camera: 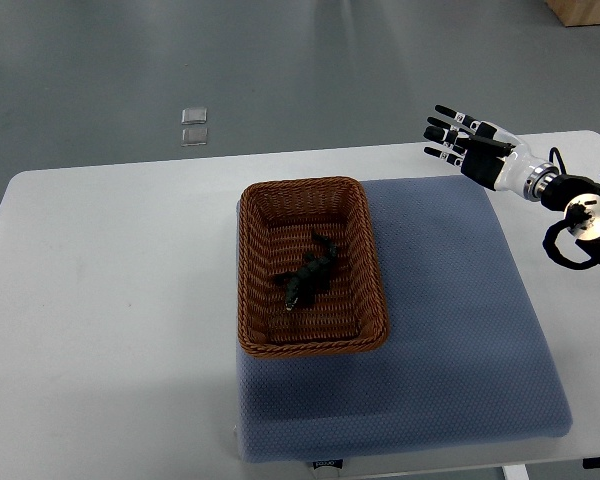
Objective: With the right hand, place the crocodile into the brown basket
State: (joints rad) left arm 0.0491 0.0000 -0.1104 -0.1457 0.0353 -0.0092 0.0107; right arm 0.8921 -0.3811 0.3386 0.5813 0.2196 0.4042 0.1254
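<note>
A dark green toy crocodile (309, 272) lies inside the brown wicker basket (254, 262), near its middle, head toward the front left. The basket stands on the left part of a blue-grey mat (450, 320). My right hand (460, 139) hovers at the upper right, above the table's far edge and well away from the basket. Its fingers are spread and point left, and they hold nothing. The right arm comes in from the right edge. No left arm shows.
The white table (110, 300) carries the mat. Two small clear squares (193, 126) lie on the grey floor beyond the table. A wooden box corner (585, 10) shows at the top right.
</note>
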